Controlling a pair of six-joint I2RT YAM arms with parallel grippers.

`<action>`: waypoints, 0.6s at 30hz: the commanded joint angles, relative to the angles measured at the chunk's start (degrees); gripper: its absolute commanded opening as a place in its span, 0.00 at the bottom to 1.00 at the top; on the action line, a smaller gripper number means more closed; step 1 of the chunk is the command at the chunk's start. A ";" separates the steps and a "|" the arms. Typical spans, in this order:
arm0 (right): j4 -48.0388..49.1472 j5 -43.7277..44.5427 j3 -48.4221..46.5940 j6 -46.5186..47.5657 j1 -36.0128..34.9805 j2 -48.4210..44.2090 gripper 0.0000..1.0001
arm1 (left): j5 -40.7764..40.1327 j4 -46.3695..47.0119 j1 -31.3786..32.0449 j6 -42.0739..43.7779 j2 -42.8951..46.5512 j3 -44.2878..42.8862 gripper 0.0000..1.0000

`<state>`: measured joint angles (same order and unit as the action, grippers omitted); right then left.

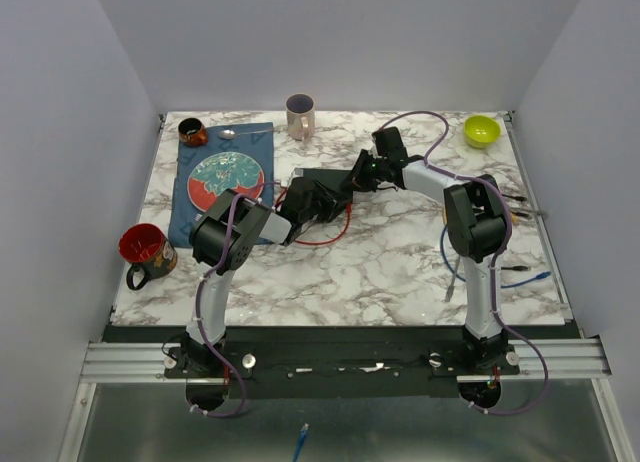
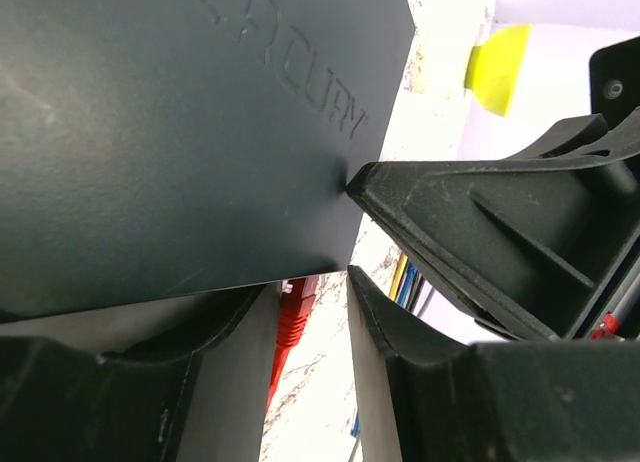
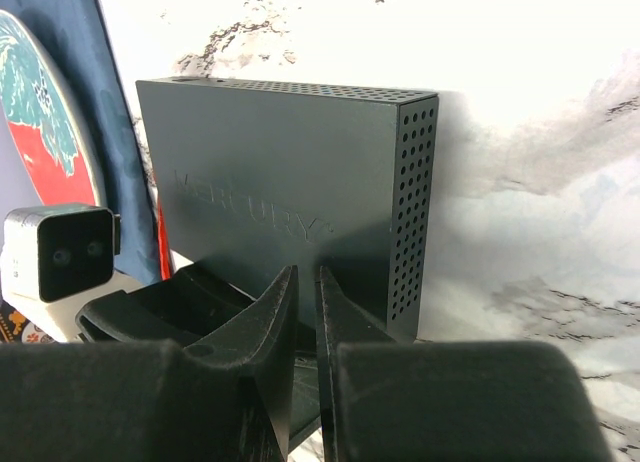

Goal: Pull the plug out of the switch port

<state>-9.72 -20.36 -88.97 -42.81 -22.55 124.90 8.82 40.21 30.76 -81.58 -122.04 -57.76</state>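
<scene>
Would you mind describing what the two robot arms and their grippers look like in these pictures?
Both arms pair black joint housings with pale grey-white link tubes, and a purple cable runs along each. The left arm and right arm rise from black bases on a metal rail. The left gripper and right gripper have matte-black, wedge-shaped plastic fingers with a rough, grainy surface.

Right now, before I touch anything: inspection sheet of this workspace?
Surface: marble table.
Job's things: switch lying flat; red plug at its lower edge, whether seated is hidden.
Clutter: red mug, beige mug, dark cup, spoon, plate on blue cloth, yellow bowl.
Grippers: left gripper open, straddling the plug; right gripper nearly closed, tips at the switch.
Cables: red cable looped; blue cable at right.
Surroundings: plain walls.
</scene>
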 commanded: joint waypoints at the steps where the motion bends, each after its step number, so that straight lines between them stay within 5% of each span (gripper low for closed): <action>1: -3.47 4.36 1.96 2.20 -0.39 0.69 0.20 | 0.67 -1.80 0.44 1.69 -1.62 1.51 0.47; 18: -3.64 4.80 1.96 2.47 -0.31 0.61 0.20 | 1.20 -2.24 0.44 3.27 -1.54 1.77 0.32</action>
<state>-9.69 -20.21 -88.97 -42.39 -22.55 124.86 9.45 41.34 30.76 -80.14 -122.06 -56.53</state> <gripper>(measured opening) 0.203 0.335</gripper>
